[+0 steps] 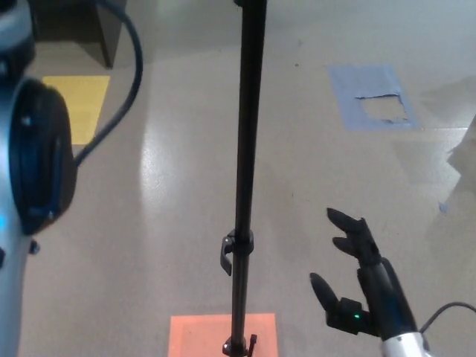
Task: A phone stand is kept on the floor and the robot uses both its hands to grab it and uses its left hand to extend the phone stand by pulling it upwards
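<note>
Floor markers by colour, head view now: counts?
Orange square: 1
Yellow square: 1
Blue taped patch: 1
Total: 3
</note>
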